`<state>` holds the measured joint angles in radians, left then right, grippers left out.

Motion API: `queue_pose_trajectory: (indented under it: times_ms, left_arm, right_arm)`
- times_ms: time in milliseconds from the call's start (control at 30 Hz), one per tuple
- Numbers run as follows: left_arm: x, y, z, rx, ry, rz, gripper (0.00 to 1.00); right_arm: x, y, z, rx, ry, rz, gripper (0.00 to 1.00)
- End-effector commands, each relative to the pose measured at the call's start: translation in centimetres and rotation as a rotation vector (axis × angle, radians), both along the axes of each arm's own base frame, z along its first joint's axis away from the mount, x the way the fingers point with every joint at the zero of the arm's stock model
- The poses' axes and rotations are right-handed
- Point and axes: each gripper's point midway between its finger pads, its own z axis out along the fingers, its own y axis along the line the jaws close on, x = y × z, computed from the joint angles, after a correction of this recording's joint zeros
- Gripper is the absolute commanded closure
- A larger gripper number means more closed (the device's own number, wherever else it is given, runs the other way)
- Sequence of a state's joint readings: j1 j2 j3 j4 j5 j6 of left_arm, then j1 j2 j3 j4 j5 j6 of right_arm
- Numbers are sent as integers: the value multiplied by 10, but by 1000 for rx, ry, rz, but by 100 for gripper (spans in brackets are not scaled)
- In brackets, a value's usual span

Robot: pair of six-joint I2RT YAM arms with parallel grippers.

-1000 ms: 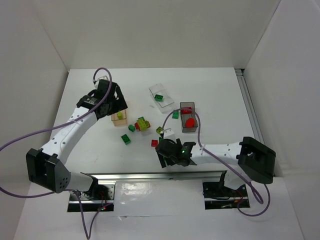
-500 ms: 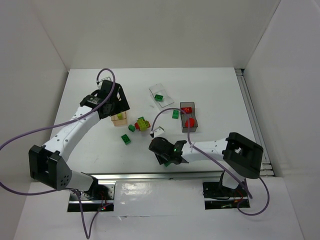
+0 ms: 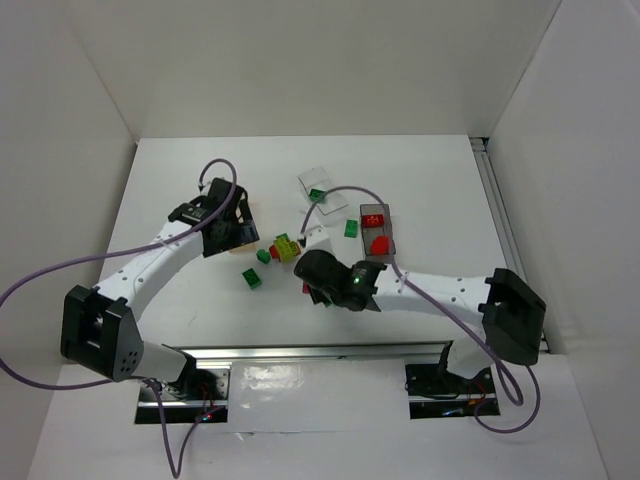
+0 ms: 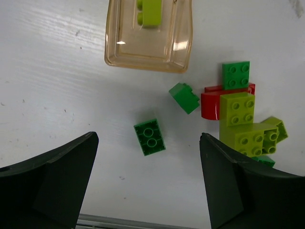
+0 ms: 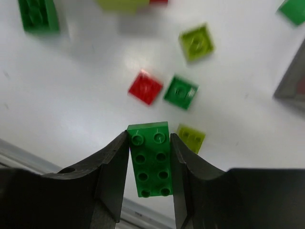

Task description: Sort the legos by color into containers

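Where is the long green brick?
Right wrist view: the long green studded plastic brick is pinched in the right tool, with a small red square brick and a small green square brick lying just beyond it.

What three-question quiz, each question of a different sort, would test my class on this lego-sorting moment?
1. True or false: the right gripper is shut on a green brick.
2. Which colour is the lego lying in the amber bin? A red; B yellow-green; C dark green.
3. Fill in: the left gripper hovers over the table with its jaws ____.

Key: 1 true; 2 B; 3 open.
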<state>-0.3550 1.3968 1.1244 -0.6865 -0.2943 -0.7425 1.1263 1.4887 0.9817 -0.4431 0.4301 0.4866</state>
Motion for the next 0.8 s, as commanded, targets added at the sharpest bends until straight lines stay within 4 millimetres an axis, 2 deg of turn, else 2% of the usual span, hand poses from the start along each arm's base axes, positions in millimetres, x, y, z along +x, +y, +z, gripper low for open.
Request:
queue_pose_trajectory:
  times_ms: [0,33,133,167,200,233,267,333,367,467,567,667,733,767]
  left_arm:
    - [-13,-9,5,-76,-12,7,5]
    - [-17,-11,6,-85,-19,5,5]
    - [-30,-15,-6,-100,6,9,5]
    - [-33,-14,-10,-103,17,21,5]
    - [-37,-14,-17,-110,38,25,5]
    - [-35,-15,-16,-115,27,25,6]
    - [-38,-16,-23,-118,51,29,6]
    - [-40,-19,-26,-124,52,30,8]
    - [-39,-20,-32,-123,57,30,9]
    - [-41,-19,-46,-112,91,41,15]
    - [-38,-22,-54,-99,99,37,16]
    - [-39,-23,-65,-99,118,34,16]
    - [-38,-25,-74,-103,134,30,18]
    - [-39,-25,-78,-97,146,31,20]
  right_arm:
    - [62,-8,61,56,-159,-108,81]
    - [89,-11,72,75,-175,-151,80]
    - [135,-11,88,97,-227,-187,80]
    - [155,-5,92,98,-231,-197,80]
    - [179,-16,95,89,-248,-236,80]
    - [197,-7,95,98,-244,-229,80]
    - [217,-13,96,100,-257,-245,80]
    - [240,-13,94,100,-267,-260,80]
    - [261,-10,90,111,-261,-271,80]
    - [288,-12,82,114,-261,-298,80]
    - [318,-17,65,109,-253,-329,79]
    - [328,-13,54,126,-238,-316,77]
    - [338,-18,42,119,-212,-321,61]
    - [340,-17,47,127,-221,-321,54]
